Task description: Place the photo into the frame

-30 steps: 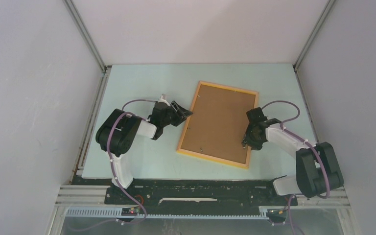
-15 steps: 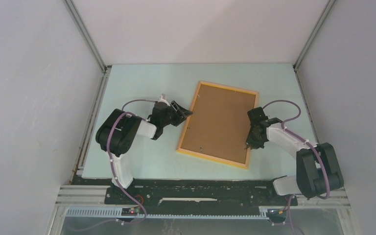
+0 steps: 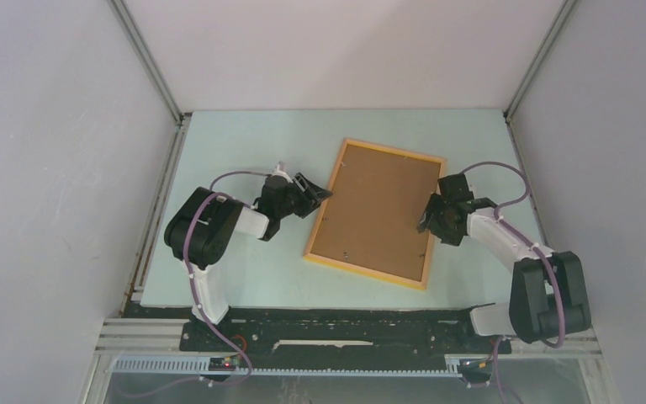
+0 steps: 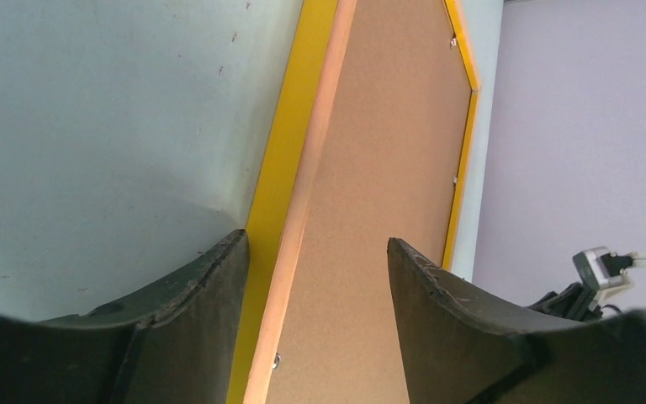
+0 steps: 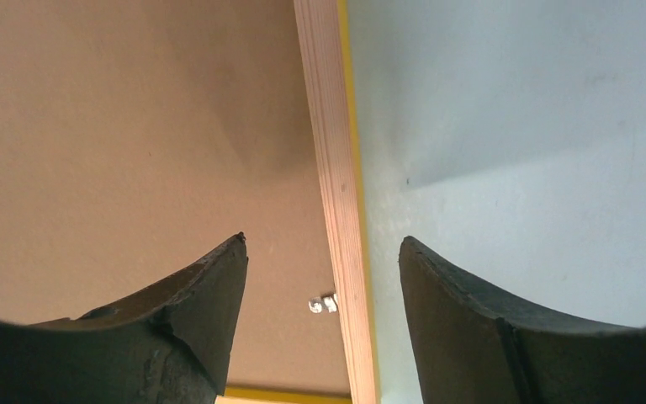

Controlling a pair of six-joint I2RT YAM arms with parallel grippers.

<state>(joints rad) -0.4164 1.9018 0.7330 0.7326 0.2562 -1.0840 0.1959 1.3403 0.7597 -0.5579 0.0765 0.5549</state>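
Evidently late on: the backing board (image 3: 378,210) sat in the face-down frame (image 3: 366,273); left gripper (image 4: 315,244) and right gripper (image 5: 324,240), both agape and empty, straddled its side rails, likely to flip it.

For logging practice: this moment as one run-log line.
left gripper: open, astride frame edge; right gripper: open, astride opposite edge; photo: unseen

Pale green tabletop (image 3: 235,143) between plain grey-white walls (image 3: 50,168), aluminium corner posts (image 3: 145,59)

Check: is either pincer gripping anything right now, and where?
Nothing held: left pincer and right pincer are both open, each straddling a long side rail of the frame, not clamped on it.
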